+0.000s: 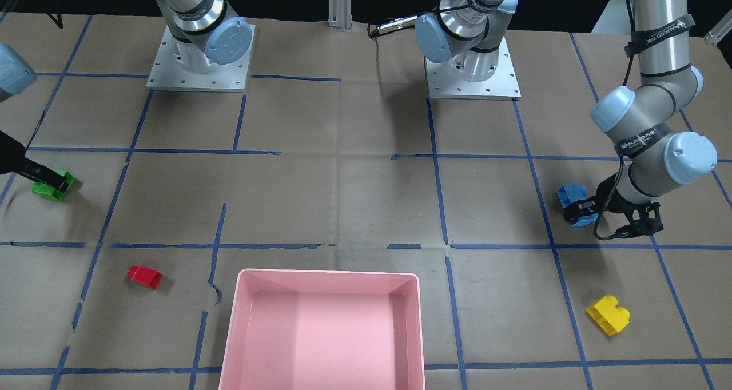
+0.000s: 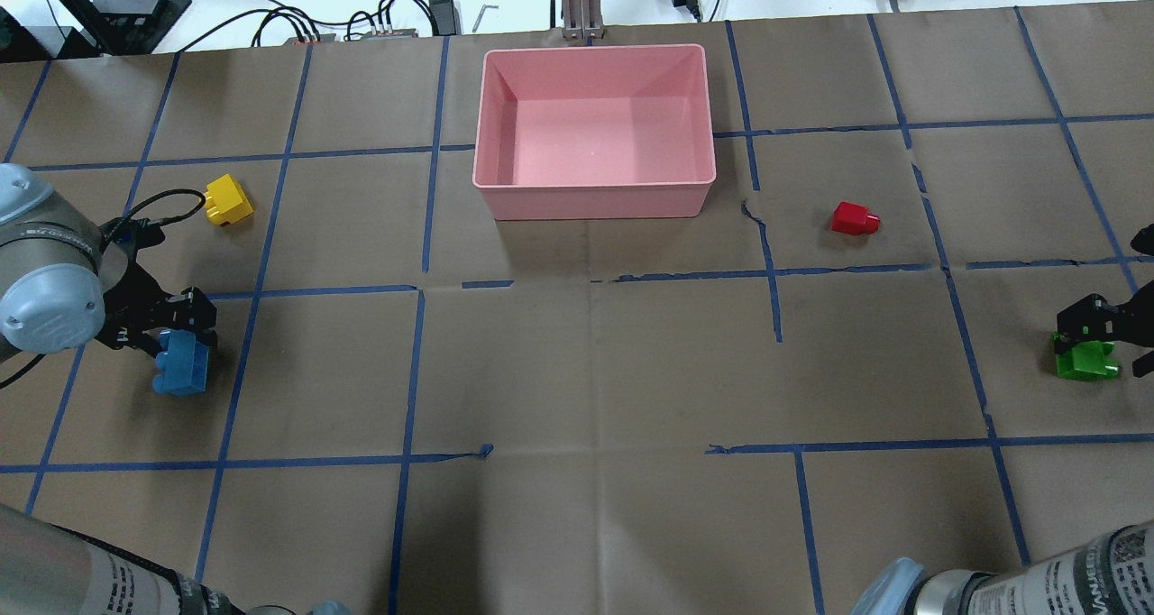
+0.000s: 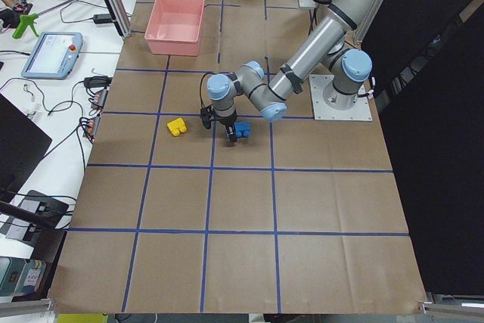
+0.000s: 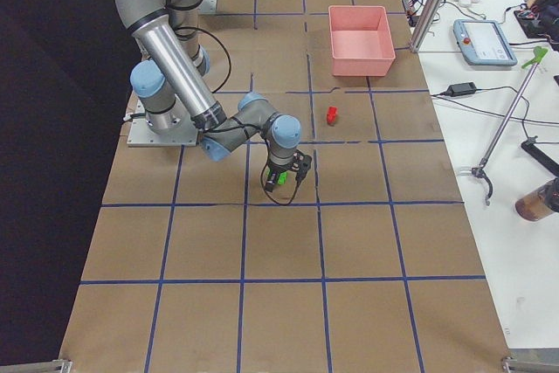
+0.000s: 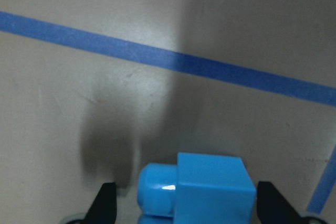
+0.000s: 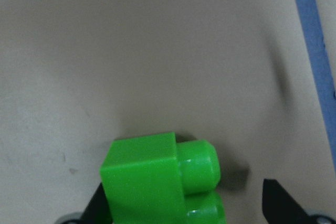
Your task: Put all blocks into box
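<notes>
My left gripper (image 2: 185, 322) is open and straddles the blue block (image 2: 183, 369) on the table at the left. In the left wrist view the blue block (image 5: 210, 187) sits between the fingers, with a gap on one side. My right gripper (image 2: 1093, 331) is open and straddles the green block (image 2: 1086, 362) at the far right. The green block (image 6: 142, 177) touches one finger, with a gap to the other. The yellow block (image 2: 227, 201) lies beyond the left gripper. The red block (image 2: 853, 218) lies right of the pink box (image 2: 595, 202), which holds nothing.
Brown paper with blue tape lines covers the table. The two arm bases (image 1: 197, 64) stand on the robot's side. Cables and tools (image 2: 379, 20) lie past the far edge, behind the box.
</notes>
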